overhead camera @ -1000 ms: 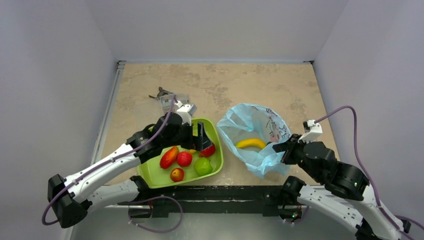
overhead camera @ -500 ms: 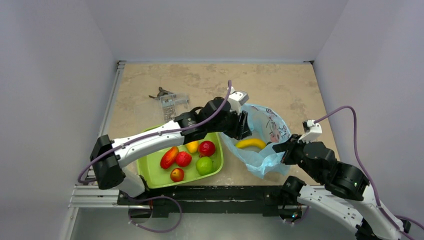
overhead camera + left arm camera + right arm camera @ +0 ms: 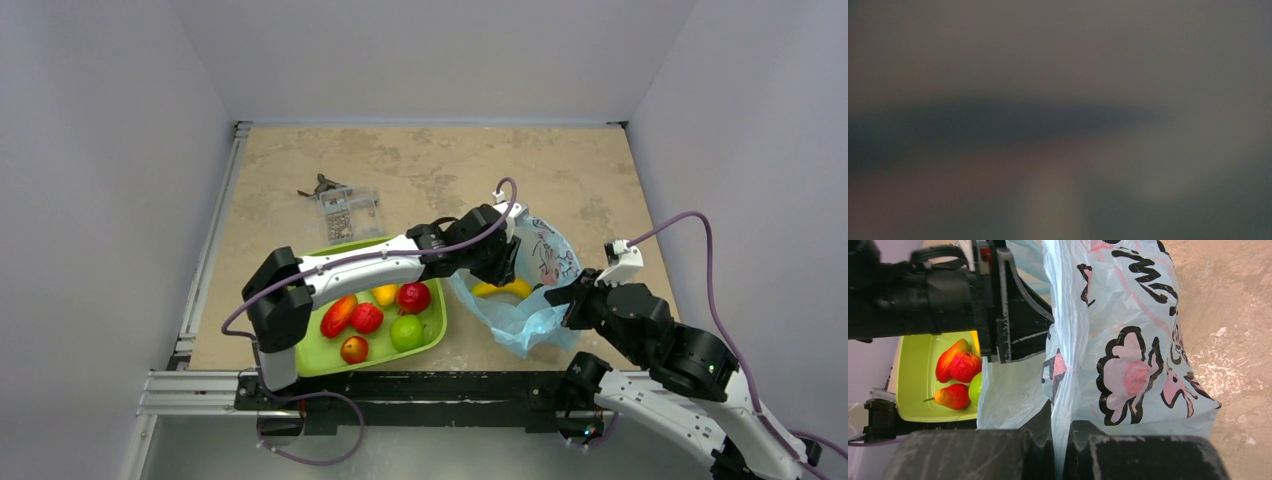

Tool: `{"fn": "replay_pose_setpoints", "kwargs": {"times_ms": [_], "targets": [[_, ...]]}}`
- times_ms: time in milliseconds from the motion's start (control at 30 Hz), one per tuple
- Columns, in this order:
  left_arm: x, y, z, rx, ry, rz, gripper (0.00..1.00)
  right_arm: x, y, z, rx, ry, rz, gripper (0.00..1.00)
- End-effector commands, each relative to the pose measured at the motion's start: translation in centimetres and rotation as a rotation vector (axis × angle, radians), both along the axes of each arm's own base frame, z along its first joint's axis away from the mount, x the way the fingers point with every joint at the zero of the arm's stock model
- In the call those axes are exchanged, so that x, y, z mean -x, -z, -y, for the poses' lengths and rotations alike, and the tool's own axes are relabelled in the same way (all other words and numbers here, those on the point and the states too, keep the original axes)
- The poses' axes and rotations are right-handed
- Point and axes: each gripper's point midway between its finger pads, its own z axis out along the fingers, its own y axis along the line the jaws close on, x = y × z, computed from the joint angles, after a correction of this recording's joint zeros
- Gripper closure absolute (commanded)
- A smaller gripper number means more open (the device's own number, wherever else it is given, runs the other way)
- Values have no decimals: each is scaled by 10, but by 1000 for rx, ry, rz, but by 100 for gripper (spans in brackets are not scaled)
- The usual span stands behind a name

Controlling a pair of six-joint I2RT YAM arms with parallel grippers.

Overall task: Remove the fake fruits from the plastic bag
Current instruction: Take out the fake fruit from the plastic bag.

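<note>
Near right: we are seeing the right pincer clenched on the near rim of the plastic bag.

Near left: the green tray is carrying six:
- one mango
- two red round fruits
- one green apple
- one small red-yellow pear
- one orange-yellow oval

Farther in: the left pincer is reaching into the bag over the one banana. We cannot tell its jaws.

We are judging the banana pick in hand. The next move calls for closing on it and lifting clear of the film.

Far left: one clear packet.

Robot lab cell: blank walls, stone-look tabletop.
</note>
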Motion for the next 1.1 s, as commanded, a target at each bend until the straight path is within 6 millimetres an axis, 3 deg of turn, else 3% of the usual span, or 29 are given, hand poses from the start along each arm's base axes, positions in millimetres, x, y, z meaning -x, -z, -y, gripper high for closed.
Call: {"fn": "replay_pose_setpoints", "kwargs": {"times_ms": [0, 233, 500, 900, 1067], "targets": [[-11, 5, -2, -57, -32, 45, 65, -4, -8, -2, -22, -2, 37, 100], [-20, 50, -18, -211, -57, 59, 52, -4, -7, -3, -19, -2, 34, 100], [-30, 85, -24, -332, -61, 82, 38, -5, -6, -3, -13, 1, 29, 100], [-19, 134, -21, -345, -68, -15, 46, -5, -6, -3, -12, 0, 28, 100], [-17, 147, -25, -375, -75, -30, 59, -4, -6, -3, -17, -3, 30, 100]]}}
